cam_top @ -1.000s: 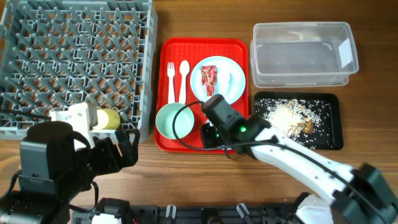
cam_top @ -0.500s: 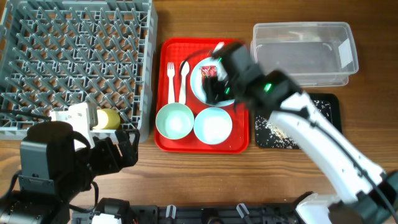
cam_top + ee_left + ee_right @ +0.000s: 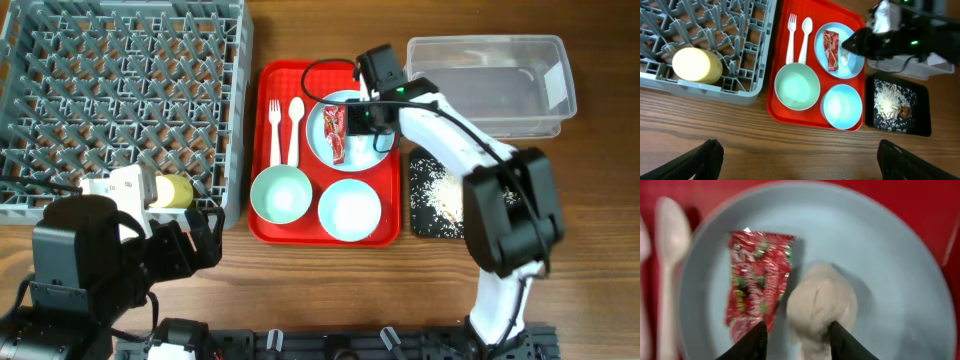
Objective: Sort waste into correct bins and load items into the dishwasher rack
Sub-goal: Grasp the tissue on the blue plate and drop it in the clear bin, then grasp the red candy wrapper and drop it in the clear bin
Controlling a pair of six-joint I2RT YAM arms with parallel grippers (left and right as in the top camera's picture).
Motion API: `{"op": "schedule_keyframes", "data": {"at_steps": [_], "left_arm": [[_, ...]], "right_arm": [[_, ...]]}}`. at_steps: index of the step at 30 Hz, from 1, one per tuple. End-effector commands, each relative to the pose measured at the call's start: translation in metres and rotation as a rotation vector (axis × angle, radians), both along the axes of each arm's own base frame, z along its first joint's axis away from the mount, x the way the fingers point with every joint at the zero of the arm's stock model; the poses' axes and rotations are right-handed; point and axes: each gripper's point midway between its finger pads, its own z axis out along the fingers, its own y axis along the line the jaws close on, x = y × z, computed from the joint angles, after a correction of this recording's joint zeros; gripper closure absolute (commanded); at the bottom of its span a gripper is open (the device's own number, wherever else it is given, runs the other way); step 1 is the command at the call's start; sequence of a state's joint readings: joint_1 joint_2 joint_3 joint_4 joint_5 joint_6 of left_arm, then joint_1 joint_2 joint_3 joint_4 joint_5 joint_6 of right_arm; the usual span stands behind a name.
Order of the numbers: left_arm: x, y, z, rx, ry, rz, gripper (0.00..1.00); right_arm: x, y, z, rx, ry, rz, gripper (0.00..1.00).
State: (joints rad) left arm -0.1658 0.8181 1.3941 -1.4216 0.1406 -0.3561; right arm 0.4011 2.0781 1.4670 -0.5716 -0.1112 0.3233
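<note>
My right gripper [image 3: 799, 341] is open low over the pale blue plate [image 3: 890, 255], its fingers on either side of the crumpled white scrap [image 3: 822, 302]. The red printed wrapper [image 3: 757, 287] lies on the plate just left of the scrap. In the overhead view the right gripper [image 3: 368, 122] is above the plate [image 3: 352, 152] on the red tray [image 3: 268, 80]. Two bowls [image 3: 281, 195] [image 3: 350, 208] sit at the tray's front, with the fork [image 3: 275, 130] and spoon [image 3: 295, 125] behind them. The yellow-green cup [image 3: 696, 65] lies in the grey rack [image 3: 120, 90]. My left gripper [image 3: 802, 165] is open and empty over bare wood.
The clear tub [image 3: 490, 85] stands at the back right. The black tray [image 3: 440, 195], with rice crumbs and brown food bits [image 3: 890, 102], is in front of it, partly under my right arm. Bare wooden table runs along the front edge.
My right arm has swung from the tray's front right back to the plate, uncovering the second bowl there. The left arm has not moved.
</note>
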Motion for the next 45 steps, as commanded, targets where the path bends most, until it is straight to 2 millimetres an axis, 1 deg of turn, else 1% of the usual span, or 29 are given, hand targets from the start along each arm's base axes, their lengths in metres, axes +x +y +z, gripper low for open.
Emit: {"op": "schedule_keyframes", "data": {"at_steps": [1, 2, 3, 4, 6, 9, 10, 11, 13, 15, 17, 18, 21, 22, 23, 24, 25, 26, 27, 28, 30, 32, 34, 36, 37, 39, 40, 42, 45], "left_arm": [[0.000, -0.003, 0.003, 0.000, -0.013, -0.022, 0.00], [0.000, -0.003, 0.003, 0.000, -0.013, -0.022, 0.00], [0.000, -0.003, 0.003, 0.000, -0.013, -0.021, 0.00], [0.000, -0.003, 0.003, 0.000, -0.013, -0.021, 0.00], [0.000, -0.003, 0.003, 0.000, -0.013, -0.021, 0.00], [0.000, -0.003, 0.003, 0.000, -0.013, -0.022, 0.00], [0.000, -0.003, 0.003, 0.000, -0.013, -0.021, 0.00], [0.000, -0.003, 0.003, 0.000, -0.013, -0.021, 0.00], [0.000, -0.003, 0.003, 0.000, -0.013, -0.021, 0.00], [0.000, -0.003, 0.003, 0.000, -0.013, -0.022, 0.00], [0.000, -0.003, 0.003, 0.000, -0.013, -0.022, 0.00], [0.000, -0.003, 0.003, 0.000, -0.013, -0.021, 0.00], [0.000, -0.003, 0.003, 0.000, -0.013, -0.022, 0.00], [0.000, -0.003, 0.003, 0.000, -0.013, -0.021, 0.00], [0.000, -0.003, 0.003, 0.000, -0.013, -0.022, 0.00], [0.000, -0.003, 0.003, 0.000, -0.013, -0.021, 0.00], [0.000, -0.003, 0.003, 0.000, -0.013, -0.021, 0.00], [0.000, -0.003, 0.003, 0.000, -0.013, -0.022, 0.00], [0.000, -0.003, 0.003, 0.000, -0.013, -0.021, 0.00], [0.000, -0.003, 0.003, 0.000, -0.013, -0.021, 0.00], [0.000, -0.003, 0.003, 0.000, -0.013, -0.021, 0.00], [0.000, -0.003, 0.003, 0.000, -0.013, -0.022, 0.00], [0.000, -0.003, 0.003, 0.000, -0.013, -0.022, 0.00], [0.000, -0.003, 0.003, 0.000, -0.013, -0.021, 0.00], [0.000, -0.003, 0.003, 0.000, -0.013, -0.021, 0.00], [0.000, -0.003, 0.003, 0.000, -0.013, -0.022, 0.00], [0.000, -0.003, 0.003, 0.000, -0.013, -0.021, 0.00], [0.000, -0.003, 0.003, 0.000, -0.013, -0.021, 0.00], [0.000, -0.003, 0.003, 0.000, -0.013, -0.022, 0.00]], "right_arm": [[-0.006, -0.005, -0.027, -0.027, 0.061, -0.020, 0.86], [-0.005, -0.005, -0.021, -0.022, 0.052, -0.022, 0.91], [-0.003, -0.006, -0.009, -0.015, 0.034, -0.024, 0.96], [-0.002, -0.005, 0.001, -0.009, 0.017, -0.022, 0.96], [0.000, -0.006, 0.033, -0.001, -0.045, -0.004, 0.95], [0.000, -0.013, 0.087, 0.006, -0.148, -0.021, 0.96], [0.000, -0.016, 0.099, 0.005, -0.175, -0.028, 0.96], [0.000, -0.021, 0.121, -0.003, -0.224, -0.044, 0.96], [0.001, -0.033, 0.145, -0.037, -0.293, -0.080, 0.96], [0.006, -0.055, 0.159, -0.118, -0.353, -0.150, 0.96], [0.014, -0.083, 0.162, -0.205, -0.386, -0.231, 0.96], [0.018, -0.095, 0.161, -0.228, -0.389, -0.260, 0.96], [0.030, -0.126, 0.144, -0.248, -0.355, -0.318, 0.96], [0.036, -0.143, 0.134, -0.265, -0.338, -0.354, 0.96], [0.041, -0.154, 0.123, -0.267, -0.319, -0.377, 0.96], [0.045, -0.154, 0.112, -0.231, -0.295, -0.363, 0.95], [0.047, -0.147, 0.107, -0.193, -0.282, -0.303, 0.90], [0.046, -0.128, 0.104, -0.126, -0.268, -0.180, 0.61], [0.040, -0.115, 0.106, -0.076, -0.252, -0.123, 0.43], [0.036, -0.110, 0.109, -0.053, -0.243, -0.132, 0.37], [0.027, -0.090, 0.122, -0.003, -0.243, -0.121, 0.35], [0.011, -0.047, 0.138, 0.068, -0.257, -0.005, 0.35], [-0.002, -0.013, 0.138, 0.077, -0.256, 0.079, 0.35], [-0.010, 0.011, 0.129, 0.062, -0.248, 0.127, 0.37], [-0.011, 0.022, 0.117, 0.026, -0.248, 0.127, 0.38], [-0.005, 0.022, 0.099, -0.042, -0.248, 0.048, 0.39], [-0.001, 0.023, 0.086, -0.077, -0.248, 0.013, 0.38], [0.004, 0.029, 0.063, -0.095, -0.234, 0.008, 0.39], [0.009, 0.034, 0.020, -0.114, -0.187, 0.016, 0.41]]}}
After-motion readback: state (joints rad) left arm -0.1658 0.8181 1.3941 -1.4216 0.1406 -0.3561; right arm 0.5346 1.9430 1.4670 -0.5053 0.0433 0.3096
